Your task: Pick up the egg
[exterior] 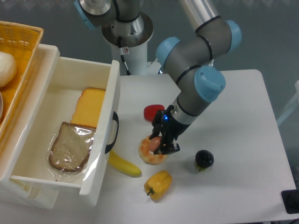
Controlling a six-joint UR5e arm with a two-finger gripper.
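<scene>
Sitting between the black fingers of the gripper [159, 143], the small smooth salmon-pink egg [154, 142] is clamped above the glazed ring doughnut [148, 153]. Near them on the white surface [233, 116] lie a curved yellow banana [124, 164], a lumpy yellow pepper [158, 184], a red pepper [152, 112] and a dark round fruit [204, 159].

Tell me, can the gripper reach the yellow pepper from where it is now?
Probably yes. The yellow pepper lies uncovered on the table, close below the gripper, but its fingers look shut on the egg.
</scene>
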